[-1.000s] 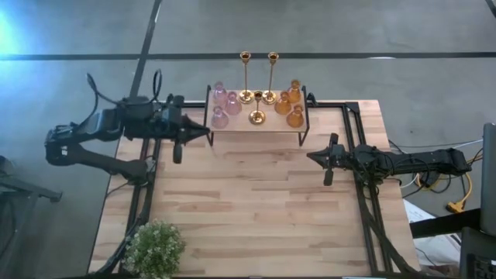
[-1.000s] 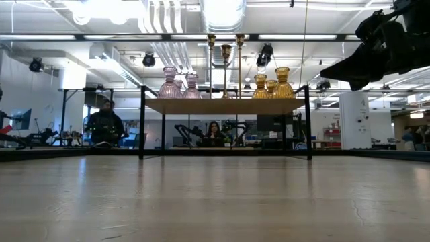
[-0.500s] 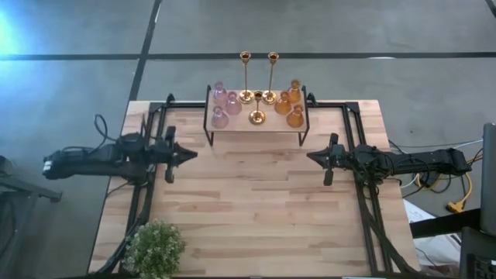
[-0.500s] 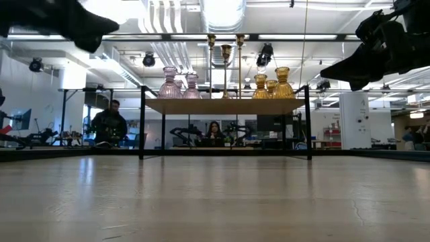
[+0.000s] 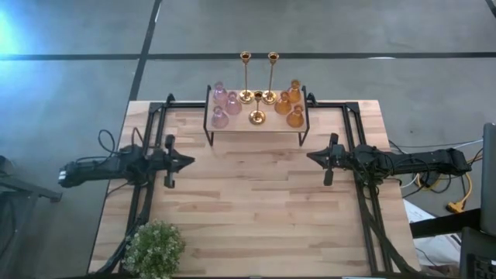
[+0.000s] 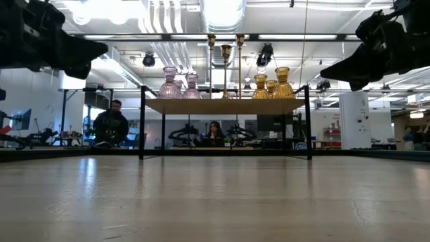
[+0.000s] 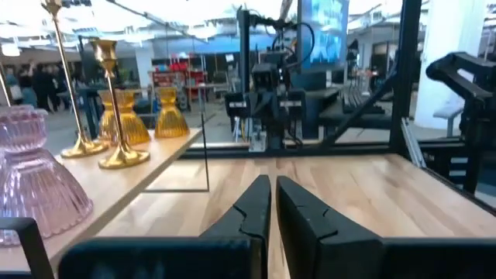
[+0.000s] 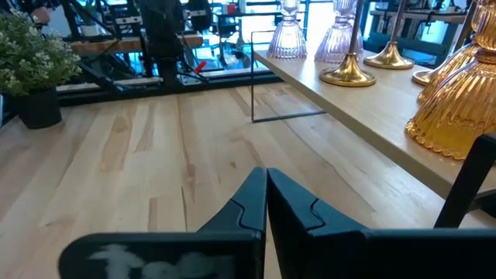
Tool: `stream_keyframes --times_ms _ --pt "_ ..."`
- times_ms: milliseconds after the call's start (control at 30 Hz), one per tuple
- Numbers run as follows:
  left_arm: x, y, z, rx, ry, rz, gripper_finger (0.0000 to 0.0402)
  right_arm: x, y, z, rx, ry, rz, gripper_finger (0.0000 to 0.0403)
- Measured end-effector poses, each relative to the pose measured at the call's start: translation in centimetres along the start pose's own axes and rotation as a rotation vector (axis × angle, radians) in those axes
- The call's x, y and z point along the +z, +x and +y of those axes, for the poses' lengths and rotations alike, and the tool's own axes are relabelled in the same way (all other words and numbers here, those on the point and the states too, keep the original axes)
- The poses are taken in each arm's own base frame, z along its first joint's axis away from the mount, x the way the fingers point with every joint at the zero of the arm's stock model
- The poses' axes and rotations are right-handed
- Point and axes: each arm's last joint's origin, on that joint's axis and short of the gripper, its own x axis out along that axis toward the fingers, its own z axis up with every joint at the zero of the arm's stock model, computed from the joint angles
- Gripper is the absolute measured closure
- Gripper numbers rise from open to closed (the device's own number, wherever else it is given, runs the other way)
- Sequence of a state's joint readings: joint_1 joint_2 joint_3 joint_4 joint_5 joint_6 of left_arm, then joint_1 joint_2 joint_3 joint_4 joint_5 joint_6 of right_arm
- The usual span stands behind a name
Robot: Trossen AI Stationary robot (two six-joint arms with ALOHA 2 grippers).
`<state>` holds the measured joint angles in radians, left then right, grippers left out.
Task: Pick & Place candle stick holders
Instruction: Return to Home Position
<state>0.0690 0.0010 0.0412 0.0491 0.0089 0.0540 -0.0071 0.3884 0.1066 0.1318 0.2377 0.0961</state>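
The candle stick holders stand on their bases on a small raised shelf (image 5: 260,124) at the table's far middle: pink glass ones (image 5: 222,106) at its left, gold ones (image 5: 257,98) in the middle, amber glass ones (image 5: 291,105) at its right. My left gripper (image 5: 191,160) hovers level over the table's left side, shut and empty, pointing toward the right edge; its wrist view shows its fingers (image 7: 273,183) closed together. My right gripper (image 5: 310,157) hovers opposite over the right side, shut and empty (image 8: 265,172), pointing left. Both are short of the shelf, on its near side.
A green leafy plant (image 5: 155,248) stands at the table's near left corner. Black arm frames run along both table sides. Bare wood lies between the grippers and before the shelf. People (image 6: 111,125) show in the room behind the table.
My left gripper has come down from beside the shelf's left end and drawn back toward the table's left and near edges, levelling out as it sank. It has stayed shut. My right arm and the holders have kept still.
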Motion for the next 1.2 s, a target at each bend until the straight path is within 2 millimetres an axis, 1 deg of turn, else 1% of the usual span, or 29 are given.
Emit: stream_keyframes --times_ms 133,233,1200 --pt "-1.1 0.1 -0.1 -0.003 -0.002 0.039 0.0374 0.0 0.0 0.0 0.002 -0.001 0.000 0.0394" --pt "-1.3 0.1 -0.1 -0.004 0.000 0.056 0.0374 0.0 0.0 0.0 0.002 -0.001 0.000 0.0394" --pt "-1.4 0.1 -0.1 -0.004 -0.011 0.070 0.0374 0.0 0.0 0.0 0.002 -0.001 0.001 0.0394"
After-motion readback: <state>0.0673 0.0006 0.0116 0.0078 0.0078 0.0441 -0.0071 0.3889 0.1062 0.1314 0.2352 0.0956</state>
